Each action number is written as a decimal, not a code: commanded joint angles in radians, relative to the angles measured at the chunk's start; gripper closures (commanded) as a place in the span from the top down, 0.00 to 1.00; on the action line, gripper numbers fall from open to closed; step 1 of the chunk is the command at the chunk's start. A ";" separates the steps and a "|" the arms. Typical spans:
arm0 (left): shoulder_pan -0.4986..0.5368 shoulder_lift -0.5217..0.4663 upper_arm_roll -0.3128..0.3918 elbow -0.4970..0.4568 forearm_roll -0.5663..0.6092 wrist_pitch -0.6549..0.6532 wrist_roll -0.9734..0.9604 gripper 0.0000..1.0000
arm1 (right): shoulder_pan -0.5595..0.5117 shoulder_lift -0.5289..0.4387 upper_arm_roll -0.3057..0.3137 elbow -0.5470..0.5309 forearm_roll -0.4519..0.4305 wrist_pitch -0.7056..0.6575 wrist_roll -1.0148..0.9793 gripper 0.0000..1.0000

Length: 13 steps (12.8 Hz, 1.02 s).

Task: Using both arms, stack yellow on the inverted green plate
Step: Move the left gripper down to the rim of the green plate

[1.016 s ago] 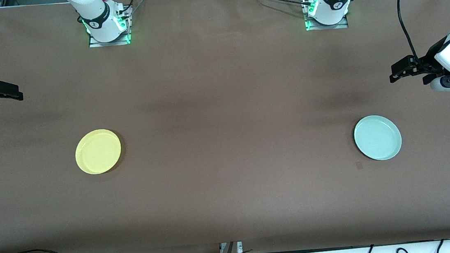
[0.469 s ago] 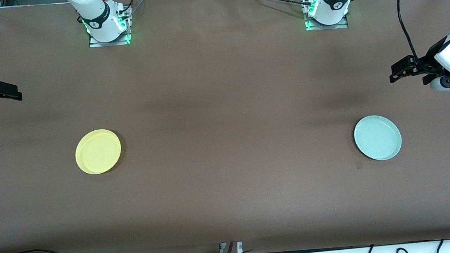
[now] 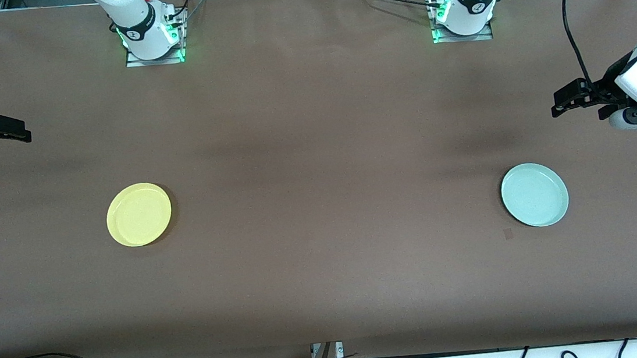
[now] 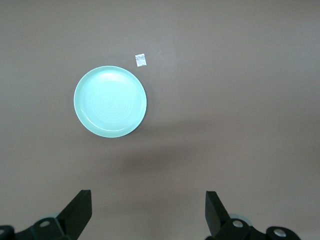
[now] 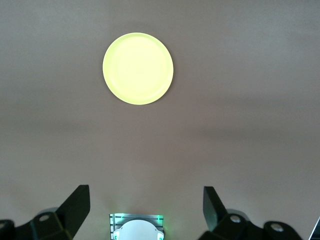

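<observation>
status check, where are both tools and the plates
Left tool open, high by green plate. Right tool open, near yellow plate. Both plates upright, apart. Nothing between.

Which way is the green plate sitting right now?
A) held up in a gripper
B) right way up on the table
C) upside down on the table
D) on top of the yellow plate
B: the green plate lies alone on the table with its hollow side and raised rim facing up, far from the yellow plate.

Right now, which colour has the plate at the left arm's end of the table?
Pale mint green plate, plain; clearest in the left wrist view.
</observation>
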 commanded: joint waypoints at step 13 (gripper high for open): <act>0.053 0.368 0.004 0.081 0.119 0.072 0.030 1.00 | -0.017 0.006 0.004 0.014 0.012 -0.003 0.010 1.00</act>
